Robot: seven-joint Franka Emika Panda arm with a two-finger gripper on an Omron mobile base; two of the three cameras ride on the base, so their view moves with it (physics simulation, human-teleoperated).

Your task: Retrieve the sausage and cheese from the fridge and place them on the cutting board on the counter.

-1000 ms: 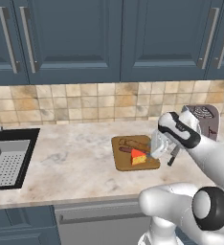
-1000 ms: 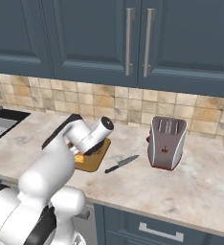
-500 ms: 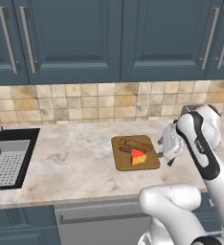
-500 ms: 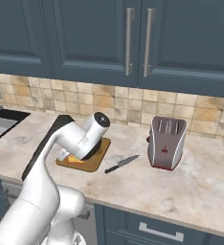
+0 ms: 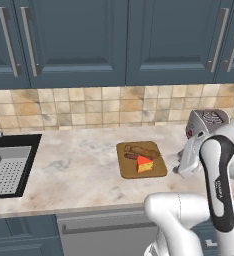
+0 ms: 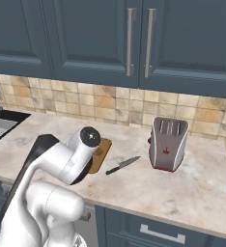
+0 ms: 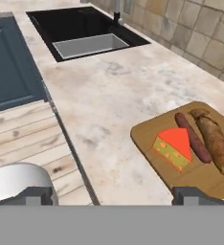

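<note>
The brown cutting board [image 7: 200, 174] lies on the beige counter [image 7: 114, 95]. On it rest the yellow-orange cheese [image 7: 173, 146] wedge and, just beyond it, the thin dark red-brown sausage [image 7: 193, 137]. My gripper [image 7: 115, 196] is open, fingertips [image 7: 195, 195] wide apart with nothing between them, a little back from the board. In the left base view the cutting board [image 5: 141, 159] carries the cheese [image 5: 145, 163] and sausage [image 5: 131, 156], and my white wrist [image 5: 195, 147] stands just right of it. The fridge is out of view.
A longer rough brown loaf [image 7: 214, 141] lies beside the sausage on the board. A black knife [image 6: 122, 165] and a grey-red toaster [image 6: 167, 143] sit right of the board. The black sink [image 5: 9, 167] is set at the counter's left. Blue cabinets [image 5: 114, 40] hang above.
My hand has drawn back to the right, away from the board, and the arm has folded down in front. Cheese and sausage stay on the board.
</note>
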